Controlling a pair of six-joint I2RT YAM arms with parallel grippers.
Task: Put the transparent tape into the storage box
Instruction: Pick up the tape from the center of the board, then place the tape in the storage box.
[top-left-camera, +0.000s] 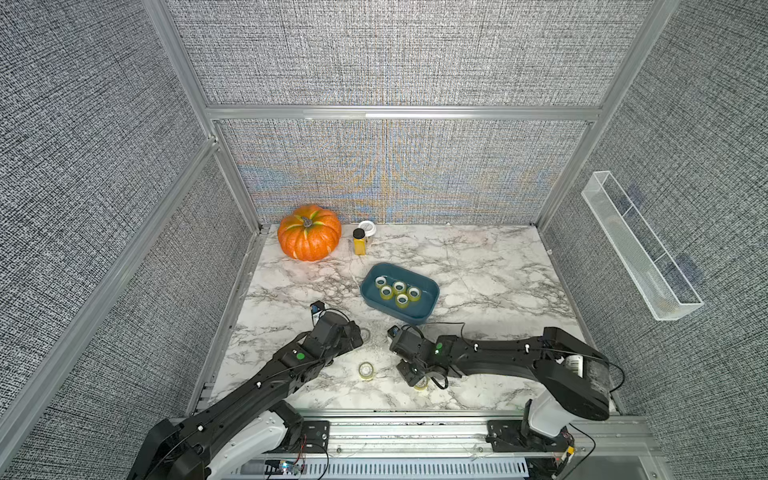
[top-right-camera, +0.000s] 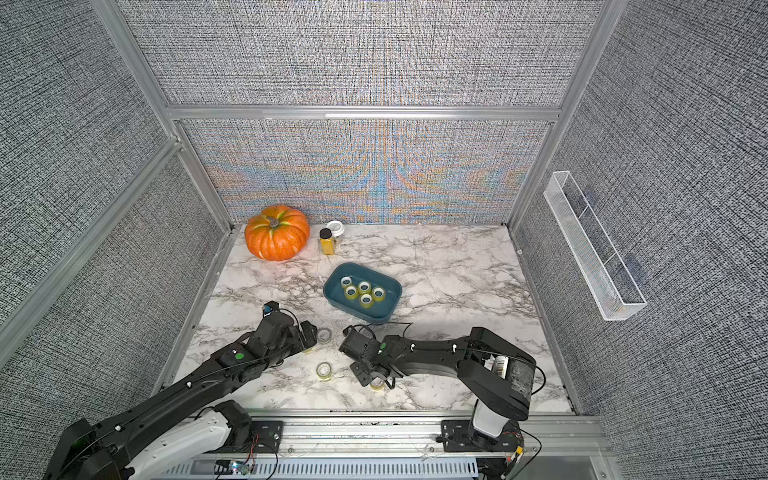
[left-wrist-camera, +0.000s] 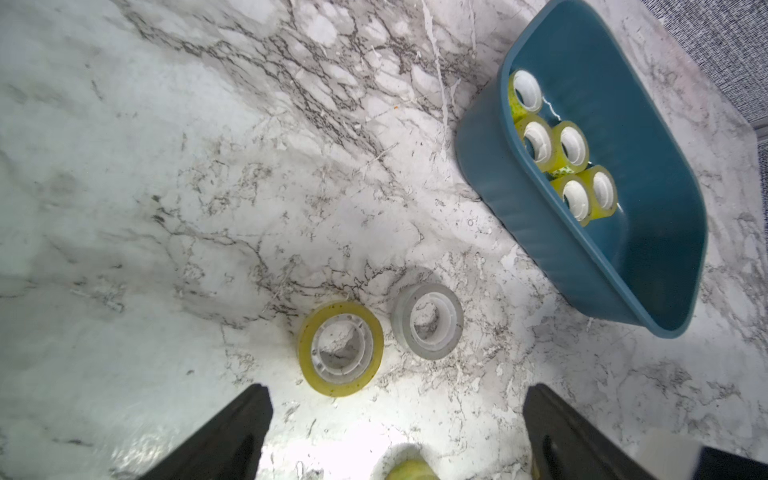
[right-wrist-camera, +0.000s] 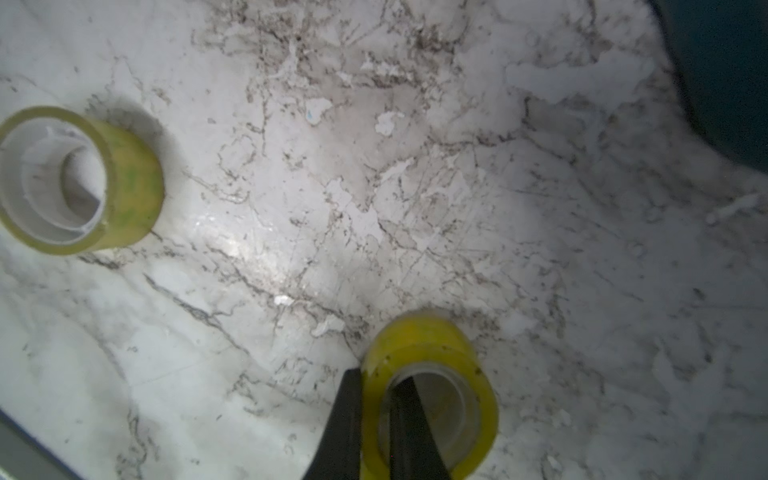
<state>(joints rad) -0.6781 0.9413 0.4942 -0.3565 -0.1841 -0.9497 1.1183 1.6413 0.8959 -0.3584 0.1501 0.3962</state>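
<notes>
The right fingers (right-wrist-camera: 345, 428) are clenched on the wall of a yellowish transparent tape roll (right-wrist-camera: 432, 345): one finger stands outside it, the other inside its core. This roll is at the near middle of the marble table (top-left-camera: 498, 291), apart from the dark teal plastic storage box (top-left-camera: 415, 316). The box lies farther back and holds five rolls (top-left-camera: 400, 286). The left fingers (left-wrist-camera: 232, 436) are released, wide apart.
</notes>
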